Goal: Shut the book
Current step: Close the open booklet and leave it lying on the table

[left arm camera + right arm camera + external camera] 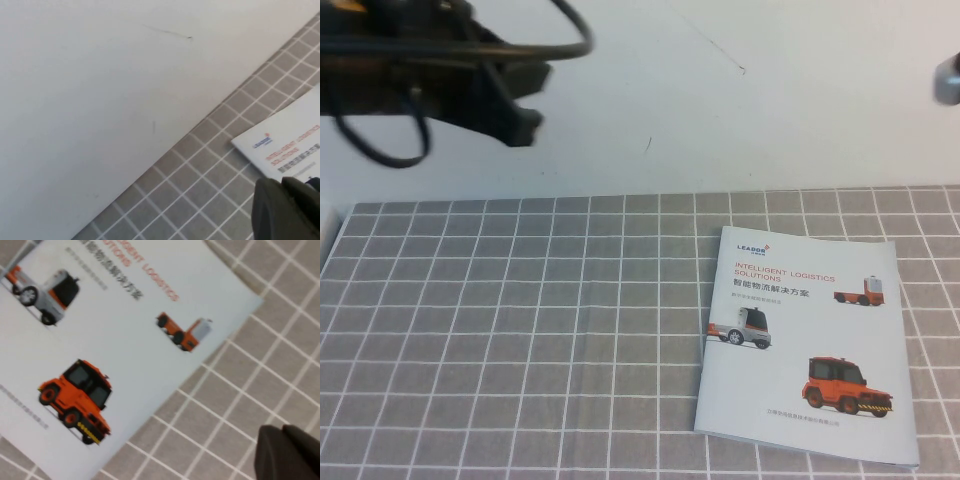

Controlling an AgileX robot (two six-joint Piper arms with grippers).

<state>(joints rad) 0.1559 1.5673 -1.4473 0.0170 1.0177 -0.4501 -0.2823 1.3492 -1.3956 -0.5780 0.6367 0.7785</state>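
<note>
Left gripper [523, 126] raised back-left; right gripper [287, 454] raised far-right; book [805, 345] closed; grip states unclear.

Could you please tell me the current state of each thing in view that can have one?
book: closed, lying flat with its front cover up, on the right side of the cloth.
checked cloth: spread flat, bare to the left of the book.
left gripper: raised over the far left of the table, apart from the book.
right gripper: held above the cloth beside the book, not touching it.
</note>
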